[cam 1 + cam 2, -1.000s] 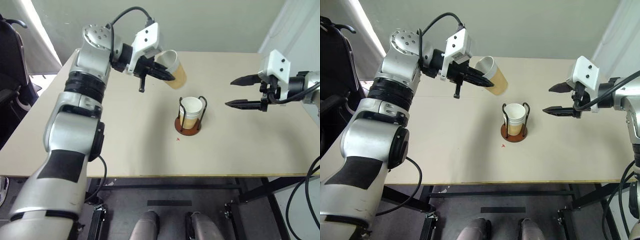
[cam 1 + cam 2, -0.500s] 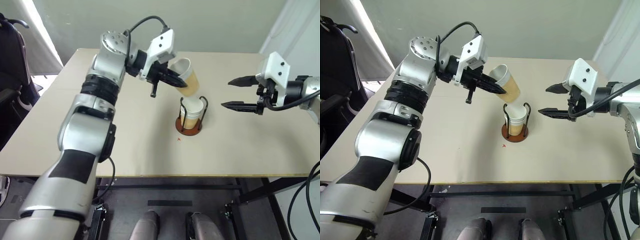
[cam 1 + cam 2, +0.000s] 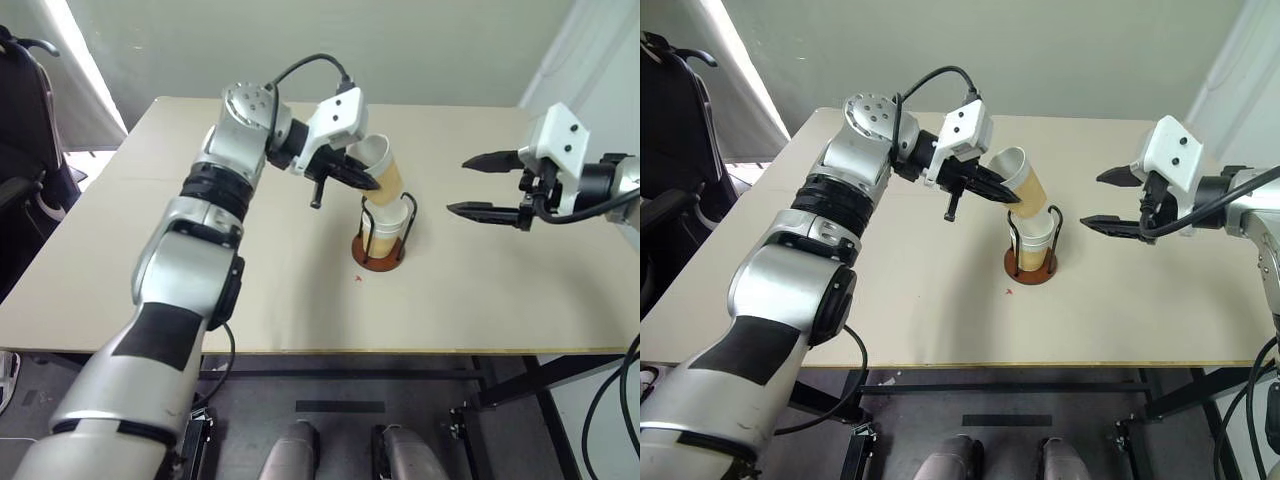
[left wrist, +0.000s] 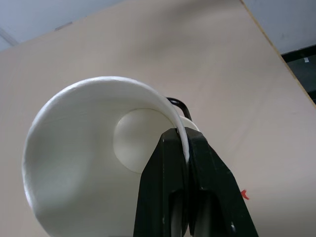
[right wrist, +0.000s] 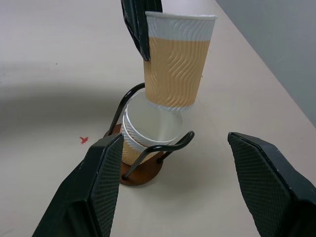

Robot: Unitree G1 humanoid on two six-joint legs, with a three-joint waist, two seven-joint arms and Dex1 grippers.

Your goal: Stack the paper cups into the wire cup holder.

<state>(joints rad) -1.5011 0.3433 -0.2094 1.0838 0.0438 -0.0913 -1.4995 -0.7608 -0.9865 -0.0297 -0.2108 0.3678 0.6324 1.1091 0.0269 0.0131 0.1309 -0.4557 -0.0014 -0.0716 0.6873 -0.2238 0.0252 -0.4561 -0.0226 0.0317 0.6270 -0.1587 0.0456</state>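
left tool (image 3: 1012, 196): pinched on the rim of a paper cup (image 5: 177, 69), tilted so its base noses into the cup (image 5: 148, 129) sitting in the wire cup holder (image 3: 381, 232) mid-worktop (image 3: 200, 270) | right tool (image 3: 485, 184): spread wide, holding nothing, parked well off to the side, prob keeping clear

Wire cup holder (image 5: 148, 153) holds a paper cup (image 5: 143, 133) — a second cup (image 5: 177, 64), pinched at the rim by left gripper (image 5: 139, 27), hangs directly above it.

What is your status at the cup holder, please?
Left gripper shut on paper cup rim, above the cup in wire cup holder. Right gripper open. Nothing blocking.
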